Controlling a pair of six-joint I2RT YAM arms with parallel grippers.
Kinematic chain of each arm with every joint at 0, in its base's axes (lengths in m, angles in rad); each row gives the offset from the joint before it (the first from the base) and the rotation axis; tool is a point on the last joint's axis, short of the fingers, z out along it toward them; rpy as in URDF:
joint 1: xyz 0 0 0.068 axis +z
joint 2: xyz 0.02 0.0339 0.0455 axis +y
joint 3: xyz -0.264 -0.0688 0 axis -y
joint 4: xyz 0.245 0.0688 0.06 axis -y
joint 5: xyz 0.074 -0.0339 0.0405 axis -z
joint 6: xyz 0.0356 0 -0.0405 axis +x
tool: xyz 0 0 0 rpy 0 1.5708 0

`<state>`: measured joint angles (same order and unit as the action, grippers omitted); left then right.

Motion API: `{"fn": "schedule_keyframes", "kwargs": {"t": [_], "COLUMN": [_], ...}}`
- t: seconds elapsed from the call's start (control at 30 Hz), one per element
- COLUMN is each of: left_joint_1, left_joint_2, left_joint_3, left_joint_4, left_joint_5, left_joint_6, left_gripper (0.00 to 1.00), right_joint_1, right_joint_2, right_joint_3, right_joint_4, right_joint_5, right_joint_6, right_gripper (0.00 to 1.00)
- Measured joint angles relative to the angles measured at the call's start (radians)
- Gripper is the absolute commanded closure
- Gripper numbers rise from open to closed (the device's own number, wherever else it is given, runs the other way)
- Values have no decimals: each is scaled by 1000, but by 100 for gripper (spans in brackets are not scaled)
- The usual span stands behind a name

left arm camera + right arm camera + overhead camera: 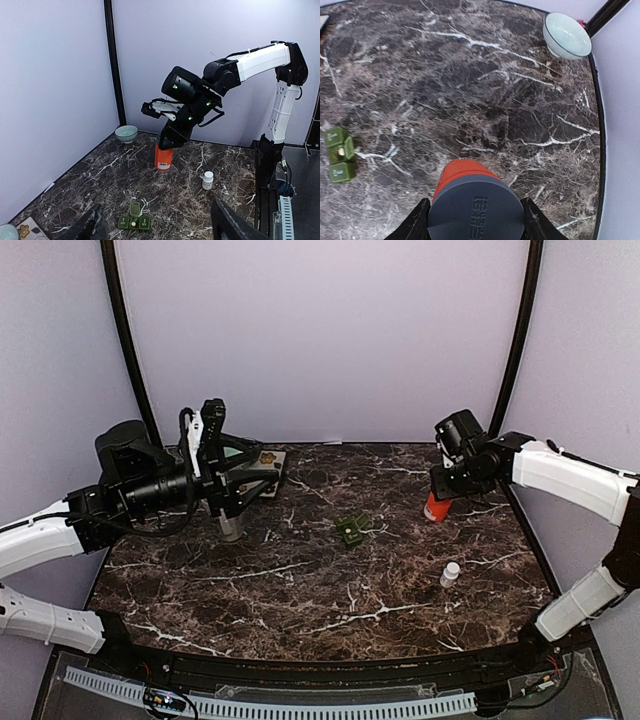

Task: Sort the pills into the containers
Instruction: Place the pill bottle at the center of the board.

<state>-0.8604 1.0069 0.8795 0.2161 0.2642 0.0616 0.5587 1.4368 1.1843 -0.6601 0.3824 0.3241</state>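
Observation:
My right gripper [439, 494] is shut on the grey cap of an orange pill bottle [434, 509], which is held tilted above the marble table at the right rear. In the right wrist view the cap [476, 212] fills the space between my fingers [414, 226]. A green pill organizer [352, 529] lies at mid-table; its middle compartment is open with a pale pill inside [133, 223]. A small white bottle [451, 573] stands at the front right. My left gripper [262, 483] is open and empty at the left rear, its fingers [227, 220] spread wide and pointing at the organizer [133, 220].
A pale green bowl [567, 35] sits in the far right corner. A flowered mat [268, 461] lies at the left rear, with a grey cup [232, 530] beneath the left arm. The enclosure walls and black poles close in the table's sides and back.

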Motion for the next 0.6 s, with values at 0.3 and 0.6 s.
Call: {"fn": "schedule_keyframes", "kwargs": {"t": [0.3, 0.6], "left_joint_1": [0, 0], "left_joint_2": [18, 21], "left_joint_3": [-25, -40], "left_joint_4": [4, 13], "left_joint_5": [0, 3], "left_joint_6": [-3, -3], "left_gripper": [27, 27], "right_joint_1": [-54, -66], "right_joint_2": [140, 188], "right_joint_3": [-14, -43], "right_joint_4": [26, 93], "right_joint_5": [42, 47], "right_joint_6": [-56, -59], "right_gripper": [100, 94]}}
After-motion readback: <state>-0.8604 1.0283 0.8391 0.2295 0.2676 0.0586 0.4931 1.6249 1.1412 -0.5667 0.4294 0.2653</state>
